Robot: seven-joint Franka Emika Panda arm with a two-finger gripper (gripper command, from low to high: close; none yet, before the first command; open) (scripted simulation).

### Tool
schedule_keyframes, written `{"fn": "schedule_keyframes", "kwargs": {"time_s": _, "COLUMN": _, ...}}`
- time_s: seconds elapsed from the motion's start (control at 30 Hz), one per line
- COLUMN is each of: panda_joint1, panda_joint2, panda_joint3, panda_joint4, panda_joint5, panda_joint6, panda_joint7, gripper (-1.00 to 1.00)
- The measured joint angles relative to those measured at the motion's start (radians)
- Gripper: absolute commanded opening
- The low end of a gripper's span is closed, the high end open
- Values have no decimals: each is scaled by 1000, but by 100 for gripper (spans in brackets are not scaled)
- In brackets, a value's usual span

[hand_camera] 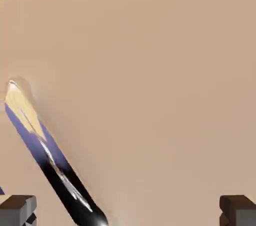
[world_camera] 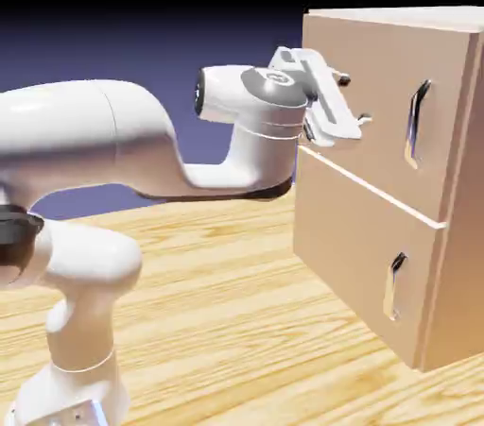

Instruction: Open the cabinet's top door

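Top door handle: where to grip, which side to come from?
Probably mid-bar on the handle, from straight in front, fingers astride it, one each side: it's a long upright bar, bowed out from the door.

Strong light bleaches the arm (world_camera: 80, 131) at nine o'clock and washes out the wooden surface (world_camera: 236, 301); the backdrop (world_camera: 142, 46) darkens to black toward twelve o'clock.
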Motion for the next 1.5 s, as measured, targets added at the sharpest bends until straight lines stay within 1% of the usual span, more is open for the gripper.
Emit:
{"fn": "schedule_keyframes", "kwargs": {"time_s": 0.33, "panda_joint1": 177, "panda_joint2": -81, "panda_joint3": -189, "panda_joint4": 82, "panda_joint5": -435, "panda_joint6": -34, "panda_joint7": -211, "gripper": 0}}
{"fn": "schedule_keyframes", "kwargs": {"time_s": 0.4, "panda_joint1": 184, "panda_joint2": -84, "panda_joint3": -196, "panda_joint4": 86, "panda_joint5": -452, "panda_joint6": -36, "panda_joint7": -219, "gripper": 0}}
{"fn": "schedule_keyframes", "kwargs": {"time_s": 0.53, "panda_joint1": 329, "panda_joint2": -58, "panda_joint3": -274, "panda_joint4": 203, "panda_joint5": -467, "panda_joint6": -47, "panda_joint7": -222, "gripper": 0}}
{"fn": "schedule_keyframes", "kwargs": {"time_s": 0.57, "panda_joint1": 359, "panda_joint2": -52, "panda_joint3": -290, "panda_joint4": 227, "panda_joint5": -470, "panda_joint6": -50, "panda_joint7": -223, "gripper": -100}}
{"fn": "schedule_keyframes", "kwargs": {"time_s": 0.63, "panda_joint1": 359, "panda_joint2": -52, "panda_joint3": -290, "panda_joint4": 227, "panda_joint5": -470, "panda_joint6": -50, "panda_joint7": -223, "gripper": -100}}
{"fn": "schedule_keyframes", "kwargs": {"time_s": 0.93, "panda_joint1": 46, "panda_joint2": -64, "panda_joint3": -51, "panda_joint4": -99, "panda_joint5": -340, "panda_joint6": -284, "panda_joint7": -208, "gripper": -100}}
{"fn": "schedule_keyframes", "kwargs": {"time_s": 1.17, "panda_joint1": -169, "panda_joint2": -137, "panda_joint3": 194, "panda_joint4": -342, "panda_joint5": -145, "panda_joint6": -485, "panda_joint7": -236, "gripper": -100}}
{"fn": "schedule_keyframes", "kwargs": {"time_s": 1.33, "panda_joint1": -256, "panda_joint2": -208, "panda_joint3": 375, "panda_joint4": -472, "panda_joint5": 29, "panda_joint6": -625, "panda_joint7": -262, "gripper": -100}}
{"fn": "schedule_keyframes", "kwargs": {"time_s": 1.5, "panda_joint1": -284, "panda_joint2": -268, "panda_joint3": 556, "panda_joint4": -558, "panda_joint5": 216, "panda_joint6": -763, "panda_joint7": -281, "gripper": -100}}
